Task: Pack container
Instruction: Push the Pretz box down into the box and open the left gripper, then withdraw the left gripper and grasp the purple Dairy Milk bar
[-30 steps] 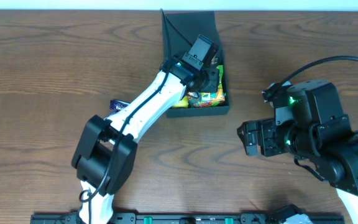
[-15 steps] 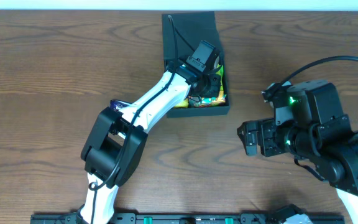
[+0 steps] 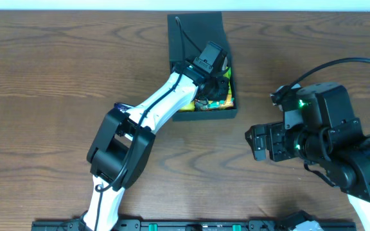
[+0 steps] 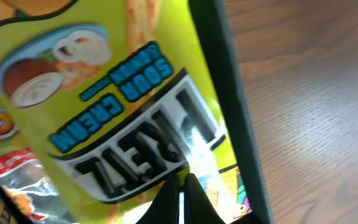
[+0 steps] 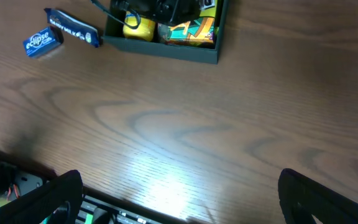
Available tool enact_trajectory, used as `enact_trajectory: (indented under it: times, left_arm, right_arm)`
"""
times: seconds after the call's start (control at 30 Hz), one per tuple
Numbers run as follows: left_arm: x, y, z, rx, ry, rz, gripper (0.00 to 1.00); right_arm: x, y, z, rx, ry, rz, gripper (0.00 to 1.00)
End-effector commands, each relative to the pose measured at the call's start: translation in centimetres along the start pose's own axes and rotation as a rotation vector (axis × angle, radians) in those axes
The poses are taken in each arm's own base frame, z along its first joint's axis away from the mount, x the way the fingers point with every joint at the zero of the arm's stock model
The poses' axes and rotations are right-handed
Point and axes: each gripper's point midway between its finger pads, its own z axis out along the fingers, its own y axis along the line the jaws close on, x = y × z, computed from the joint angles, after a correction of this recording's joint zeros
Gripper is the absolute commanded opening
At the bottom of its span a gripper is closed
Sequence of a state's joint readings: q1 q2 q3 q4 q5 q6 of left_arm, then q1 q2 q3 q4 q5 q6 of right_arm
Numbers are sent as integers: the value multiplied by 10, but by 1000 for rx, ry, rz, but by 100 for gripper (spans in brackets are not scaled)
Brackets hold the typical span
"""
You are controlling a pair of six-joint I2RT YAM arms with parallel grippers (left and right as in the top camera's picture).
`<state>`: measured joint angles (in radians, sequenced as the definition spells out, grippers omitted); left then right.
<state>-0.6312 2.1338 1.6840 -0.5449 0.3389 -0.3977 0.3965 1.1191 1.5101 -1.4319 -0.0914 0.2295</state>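
The black container (image 3: 212, 115) stands at the table's far middle, its flap lid (image 3: 194, 29) open towards the back. Colourful snack packets lie inside, among them a yellow-green sour cream packet (image 4: 117, 93) and a bright cartoon-printed one (image 5: 194, 30). My left gripper (image 3: 216, 78) is down inside the container. In the left wrist view its fingertips (image 4: 182, 198) are shut together just over the yellow-green packet, next to the container's black wall (image 4: 229, 106). My right gripper (image 5: 179, 199) is open and empty above bare table, right of the container (image 5: 166, 53).
A blue Eclipse packet (image 5: 42, 41) and a blue bar packet (image 5: 73, 28) lie on the table left of the container; in the overhead view the blue packet (image 3: 121, 107) is mostly hidden under my left arm. A black rail (image 3: 185, 224) runs along the front edge.
My left arm's elbow has swung a little to the right while its gripper stayed inside the container. The lid flap has not moved. The right arm has not moved.
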Motion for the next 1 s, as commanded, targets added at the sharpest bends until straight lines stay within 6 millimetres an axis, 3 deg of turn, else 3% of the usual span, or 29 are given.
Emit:
enact_trajectory:
  times: [0.0, 0.23, 0.53, 0.63, 0.7, 0.8, 0.97]
  left_arm:
    - [0, -6, 3, 26, 14, 35, 6]
    - [-21, -1, -43, -49, -85, 59, 6]
    - [-41, 23, -139, -95, -211, -46, 6]
    - [-42, 57, -169, -213, -258, -155, 6]
    - [-31, 94, -186, -329, -256, -315, 6]
    - [-13, 128, -193, -407, -219, -515, 6]
    - [5, 165, -195, -481, -211, -699, 6]
  right_arm:
    - [-2, -1, -3, 0, -11, -2, 99]
    - [-2, -1, -3, 0, -11, -2, 99]
    - [-2, -1, -3, 0, -11, -2, 99]
    - [-2, -1, -3, 0, -11, -2, 99]
    - [-2, -1, -3, 0, -11, -2, 99]
    - [-2, -1, -3, 0, -11, -2, 99]
    - [-2, -1, -3, 0, -11, -2, 99]
